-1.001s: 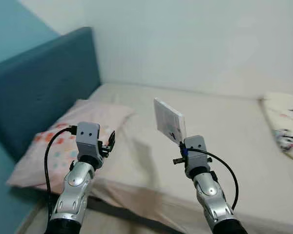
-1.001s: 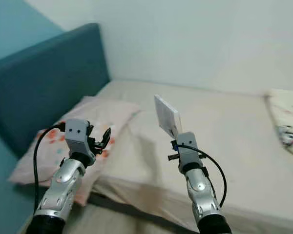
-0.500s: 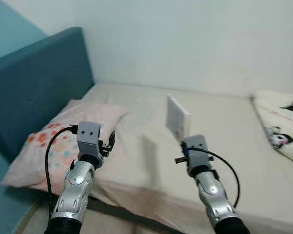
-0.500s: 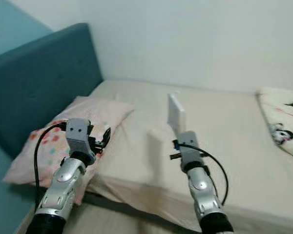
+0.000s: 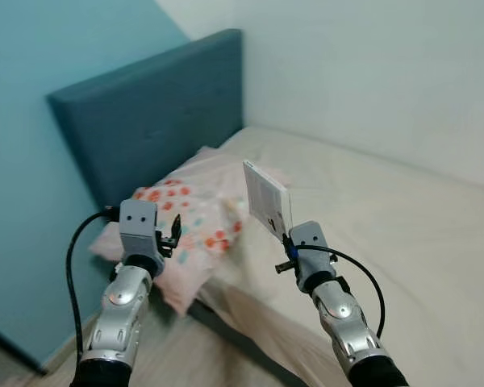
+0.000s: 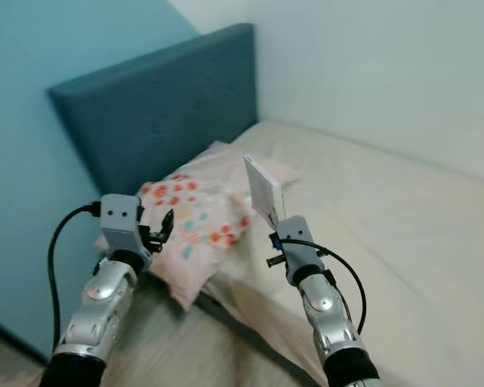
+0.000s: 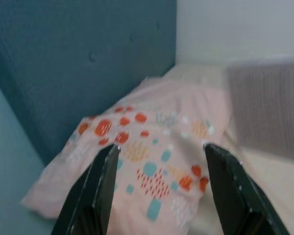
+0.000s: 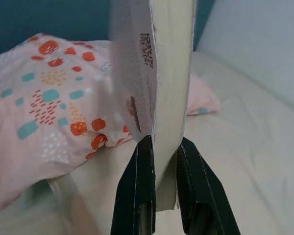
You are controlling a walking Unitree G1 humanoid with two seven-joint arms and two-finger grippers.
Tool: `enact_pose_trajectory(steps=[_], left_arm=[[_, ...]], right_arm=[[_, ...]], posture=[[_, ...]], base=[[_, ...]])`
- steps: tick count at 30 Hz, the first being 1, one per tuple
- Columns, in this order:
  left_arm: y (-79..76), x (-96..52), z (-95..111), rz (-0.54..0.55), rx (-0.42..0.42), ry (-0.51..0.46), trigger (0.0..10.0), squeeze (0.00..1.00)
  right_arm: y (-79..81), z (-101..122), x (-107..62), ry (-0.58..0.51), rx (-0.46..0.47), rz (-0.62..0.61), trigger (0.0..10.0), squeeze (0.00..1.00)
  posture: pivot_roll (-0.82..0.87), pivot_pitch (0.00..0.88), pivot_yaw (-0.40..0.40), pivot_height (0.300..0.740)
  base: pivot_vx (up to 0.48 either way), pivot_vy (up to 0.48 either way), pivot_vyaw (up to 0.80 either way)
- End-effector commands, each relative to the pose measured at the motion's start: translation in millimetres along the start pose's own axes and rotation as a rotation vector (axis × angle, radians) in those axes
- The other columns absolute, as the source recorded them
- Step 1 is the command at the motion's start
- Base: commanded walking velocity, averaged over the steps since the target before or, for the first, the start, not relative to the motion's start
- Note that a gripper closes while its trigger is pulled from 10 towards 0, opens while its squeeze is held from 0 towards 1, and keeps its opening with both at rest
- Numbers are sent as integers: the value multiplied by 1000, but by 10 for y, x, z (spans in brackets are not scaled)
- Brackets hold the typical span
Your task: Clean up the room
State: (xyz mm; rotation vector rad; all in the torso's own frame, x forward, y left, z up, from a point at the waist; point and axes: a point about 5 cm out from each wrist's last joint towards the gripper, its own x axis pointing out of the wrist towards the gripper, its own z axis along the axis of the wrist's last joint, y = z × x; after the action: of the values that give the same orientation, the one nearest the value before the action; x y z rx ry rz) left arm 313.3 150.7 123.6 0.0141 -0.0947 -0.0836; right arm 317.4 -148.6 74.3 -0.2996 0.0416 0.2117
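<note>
Left eye view: the right gripper (image 5: 284, 236) is raised over the near edge of the bed (image 5: 403, 234), its two black fingers clamped on the lower edge of a thin white book (image 5: 267, 198), which stands upright and slightly tilted above the mattress. The left gripper (image 5: 176, 231) is held up beside it, empty, in front of a pink pillow (image 5: 195, 222) with red and teal spots. The pillow lies at the head of the bed against a dark teal headboard (image 5: 153, 121), next to a lighter teal wall (image 5: 32, 145).

Right eye view: the same arrangement, with the book (image 6: 263, 192) standing between the pillow (image 6: 198, 226) and the bare beige sheet.

Left wrist view: the two black fingers (image 7: 104, 188) stand well apart with nothing between them; beyond them lies the pillow (image 7: 152, 147) below the headboard (image 7: 88, 54).

Right wrist view: the fingers (image 8: 139, 191) pinch the book (image 8: 161, 63) by its bottom edge, page block facing the camera, printed cover turned toward the pillow (image 8: 49, 103).
</note>
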Motion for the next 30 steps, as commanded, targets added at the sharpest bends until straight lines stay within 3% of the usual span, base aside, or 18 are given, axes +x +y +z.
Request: enact_pose_trajectory(steps=[1, 9, 30], left_arm=[[53, -25, -34, 20, 10, 19, 10000, 0], [41, -22, -21, -2, -3, 8, 10000, 0], [47, -64, -26, -15, -16, 3, 10000, 0]], right_arm=[[4, 81, 35, -37, -7, -3, 10000, 0], [-49, 68, 27, -33, 19, -43, 10000, 0], [-25, 10, -30, -18, 23, -48, 10000, 0]], posture=[[98, 0, -19, 739], [98, 0, -17, 739], [92, 0, -13, 739]], base=[[0, 0, 0], [0, 0, 0], [315, 0, 0]])
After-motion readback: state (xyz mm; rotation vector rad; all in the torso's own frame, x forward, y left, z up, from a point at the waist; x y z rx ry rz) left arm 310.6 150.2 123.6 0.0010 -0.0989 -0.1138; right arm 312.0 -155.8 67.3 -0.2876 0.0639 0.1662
